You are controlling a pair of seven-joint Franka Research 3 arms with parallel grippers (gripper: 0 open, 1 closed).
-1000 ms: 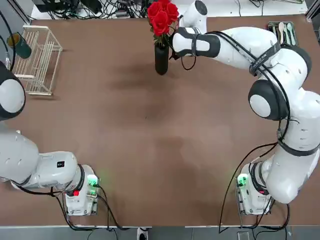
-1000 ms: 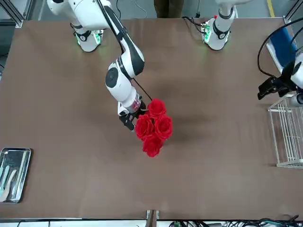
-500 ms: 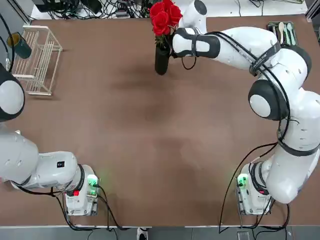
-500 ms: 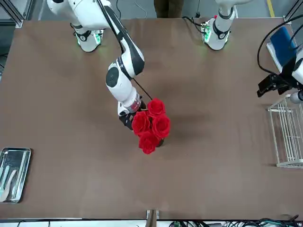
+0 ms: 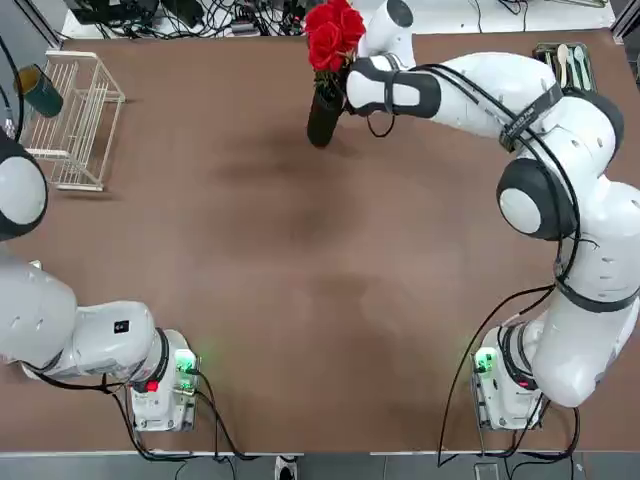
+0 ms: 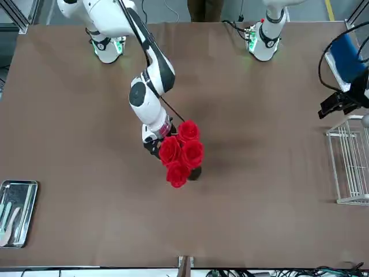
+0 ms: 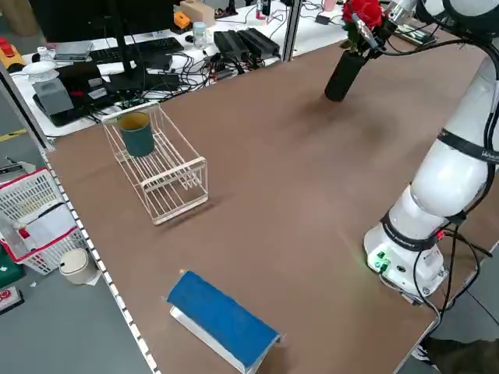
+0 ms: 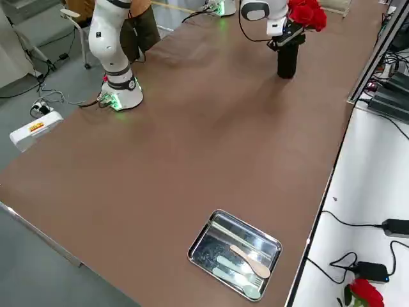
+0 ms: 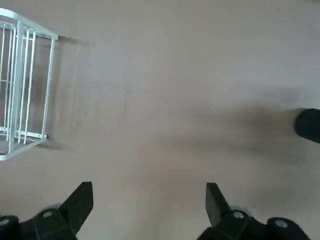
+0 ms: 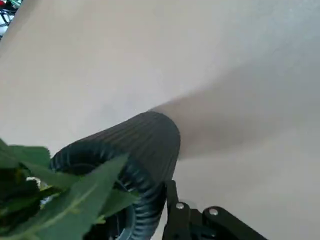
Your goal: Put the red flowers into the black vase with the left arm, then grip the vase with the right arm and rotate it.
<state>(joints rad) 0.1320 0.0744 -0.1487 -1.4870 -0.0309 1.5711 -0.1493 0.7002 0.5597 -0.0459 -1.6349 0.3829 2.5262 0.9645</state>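
Observation:
The black vase [image 5: 321,120] stands near the table's far edge and leans a little. The red flowers [image 5: 335,27] sit in its mouth. My right gripper [image 5: 341,96] is shut on the vase's upper part, just under the blooms. In the right wrist view the ribbed vase [image 10: 148,144] and green leaves [image 10: 75,200] fill the space by my fingers. From the front, the red flowers [image 6: 180,151] hide most of the vase [image 6: 195,172]. My left gripper [image 9: 148,201] hangs open and holds nothing, well away beside the wire rack [image 9: 20,85].
A white wire rack [image 5: 76,118] lies at the far left with a dark teal cup [image 5: 42,90] by it. A metal tray [image 5: 566,63] with cutlery sits at the far right corner. Cables and devices lie beyond the far edge.
The right gripper has turned the vase in place: the blooms swung a little away from the far edge and toward the right arm's side, and the vase leans more. The left gripper drifted slightly.

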